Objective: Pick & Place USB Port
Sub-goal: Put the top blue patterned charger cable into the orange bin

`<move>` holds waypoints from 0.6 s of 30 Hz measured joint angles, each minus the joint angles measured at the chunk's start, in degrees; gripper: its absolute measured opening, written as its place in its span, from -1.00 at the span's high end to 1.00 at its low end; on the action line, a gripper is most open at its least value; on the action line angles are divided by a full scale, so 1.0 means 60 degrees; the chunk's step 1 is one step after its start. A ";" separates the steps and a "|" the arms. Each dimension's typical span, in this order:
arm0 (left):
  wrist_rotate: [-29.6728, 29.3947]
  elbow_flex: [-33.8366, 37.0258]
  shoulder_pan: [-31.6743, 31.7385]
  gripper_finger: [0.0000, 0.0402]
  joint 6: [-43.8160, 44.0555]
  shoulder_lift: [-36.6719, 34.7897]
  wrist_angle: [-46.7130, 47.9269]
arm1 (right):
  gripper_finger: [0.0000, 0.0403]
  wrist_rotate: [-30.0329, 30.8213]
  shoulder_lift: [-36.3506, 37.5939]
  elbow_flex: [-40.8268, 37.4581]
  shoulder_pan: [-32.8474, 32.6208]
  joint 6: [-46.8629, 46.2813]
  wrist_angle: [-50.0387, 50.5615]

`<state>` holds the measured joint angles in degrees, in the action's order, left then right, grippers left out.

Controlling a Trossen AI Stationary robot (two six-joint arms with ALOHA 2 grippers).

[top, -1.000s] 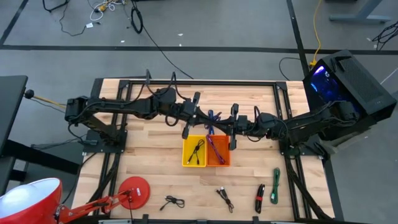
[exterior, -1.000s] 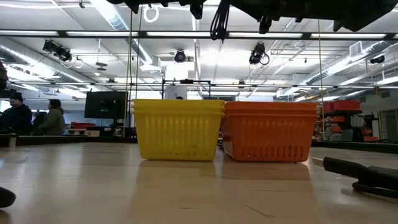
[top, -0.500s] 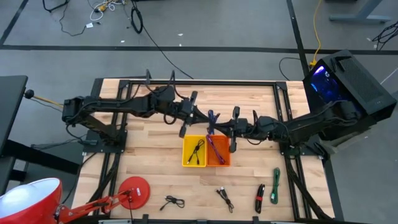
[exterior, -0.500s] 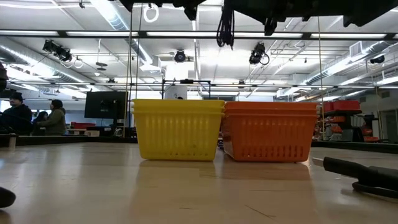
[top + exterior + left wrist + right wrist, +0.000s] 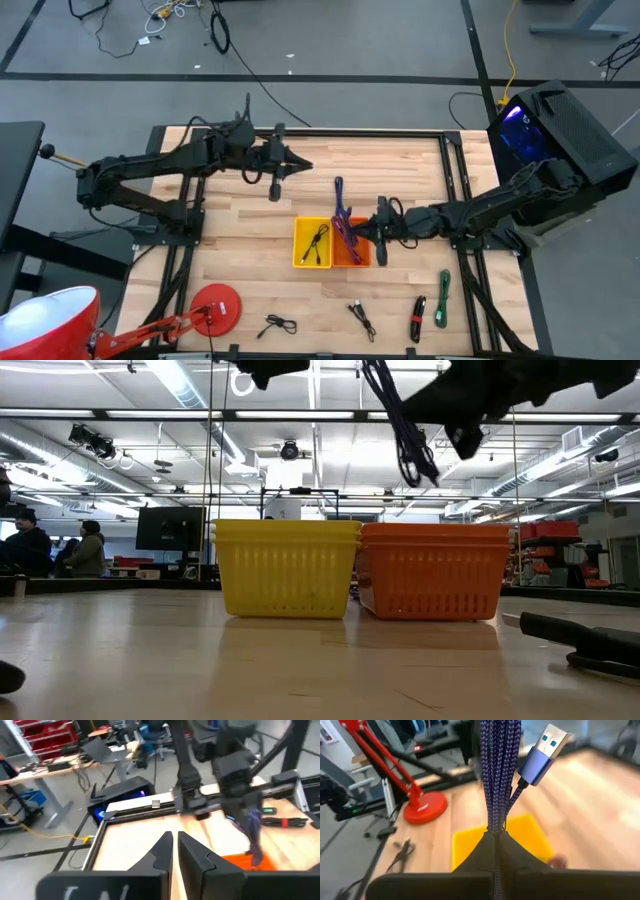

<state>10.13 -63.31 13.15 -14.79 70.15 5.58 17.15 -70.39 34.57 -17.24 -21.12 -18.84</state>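
A purple braided USB cable (image 5: 340, 205), bundled in several strands, is held by my right gripper (image 5: 372, 230) over the orange bin (image 5: 352, 264). In the right wrist view the bundle (image 5: 497, 780) runs out from my shut fingers, its blue-tipped USB plug (image 5: 546, 750) free beside it. In the low view the cable (image 5: 400, 420) slants in the air above the orange bin (image 5: 430, 575). My left gripper (image 5: 295, 166) is shut on nothing, over the far middle of the table (image 5: 174, 845). The yellow bin (image 5: 297, 245) holds a black cable (image 5: 318, 240). My right gripper pinches the purple cable's bundled strands (image 5: 495, 822) between its two fingers, several strands together. It comes in roughly level from the table's right. The bundle sticks out past the fingertips toward the far edge, lifted clear above the orange bin.
The yellow and orange bins stand side by side at the table's middle. Near the front edge lie two black cables (image 5: 277, 325) (image 5: 362, 318), a black-and-red cable (image 5: 418, 318) and a green one (image 5: 443, 298). A red lamp base (image 5: 215, 305) sits at the near left.
My left gripper has drawn back from the cable toward the table's far left. My right gripper has carried the purple cable toward the near edge, over the orange bin, and the bundle now slants where it hung straighter before.
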 joint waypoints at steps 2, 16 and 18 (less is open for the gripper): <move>0.0000 0.0000 0.0030 0.84 0.0000 -0.0142 0.0448 | 1.00 0.0212 0.0000 -0.0004 -0.0247 -0.0618 0.0405; -0.0247 0.0000 0.0047 0.84 -0.0253 -0.0155 0.1653 | 1.00 0.1485 -0.1295 -0.0011 -0.0943 -0.2954 0.1374; -0.0252 0.0000 0.0051 0.84 -0.0351 -0.0155 0.1703 | 1.00 0.1383 -0.1479 -0.0015 -0.0939 -0.3168 0.1390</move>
<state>8.62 -63.31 13.45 -16.89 69.23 15.79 25.45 -79.26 34.48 -22.87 -40.13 -10.50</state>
